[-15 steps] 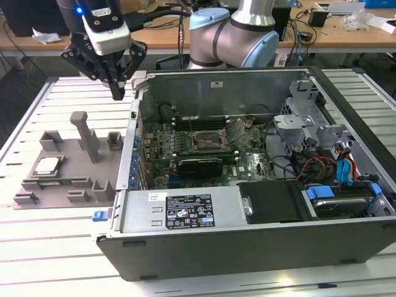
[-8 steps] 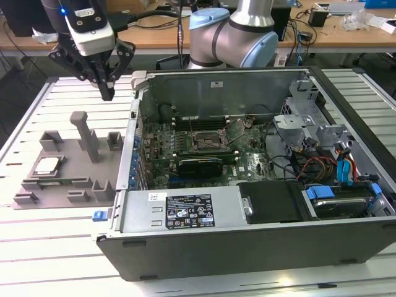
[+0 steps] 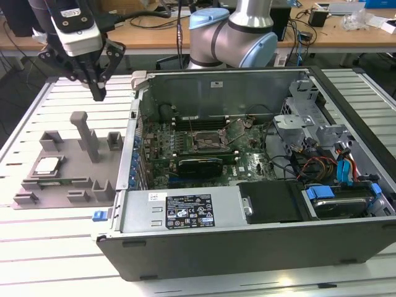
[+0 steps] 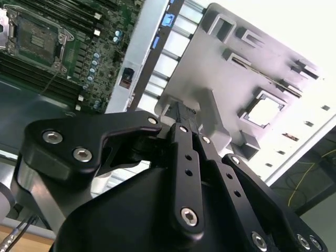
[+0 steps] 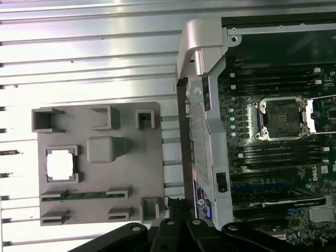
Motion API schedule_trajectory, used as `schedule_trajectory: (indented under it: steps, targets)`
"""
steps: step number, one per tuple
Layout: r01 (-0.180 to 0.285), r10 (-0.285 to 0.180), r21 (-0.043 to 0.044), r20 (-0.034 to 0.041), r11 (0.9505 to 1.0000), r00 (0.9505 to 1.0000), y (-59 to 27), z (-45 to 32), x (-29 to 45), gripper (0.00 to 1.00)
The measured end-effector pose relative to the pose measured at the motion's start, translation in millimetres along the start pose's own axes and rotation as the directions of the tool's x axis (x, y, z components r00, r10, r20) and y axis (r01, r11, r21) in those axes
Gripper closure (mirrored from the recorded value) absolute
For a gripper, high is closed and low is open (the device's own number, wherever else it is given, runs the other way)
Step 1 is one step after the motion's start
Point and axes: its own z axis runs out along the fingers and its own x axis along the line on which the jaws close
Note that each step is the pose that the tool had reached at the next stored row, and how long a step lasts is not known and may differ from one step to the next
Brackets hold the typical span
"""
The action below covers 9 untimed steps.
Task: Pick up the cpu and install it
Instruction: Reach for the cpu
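Zero steps complete: cpu (image 3: 47,165) lies in tray (image 3: 75,166), socket (image 3: 206,141) unfilled; gripper (image 3: 98,93) hangs above, fingers together, empty.

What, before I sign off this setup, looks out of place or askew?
Nothing stands out. The cpu lies flat in its recess in the grey fixture tray, the socket stands open, and the gripper hangs above the tray.

shiny metal cpu (image 5: 61,164), seemingly matt plastic tray (image 5: 131,176)
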Motion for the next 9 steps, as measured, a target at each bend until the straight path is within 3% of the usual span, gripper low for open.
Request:
schedule_trajectory:
  steps: [9]
  targets:
    - [0.0, 0.0, -0.0001, 0.0003, 1.0, 1.0, -1.4, -0.5, 19.1, 0.89]
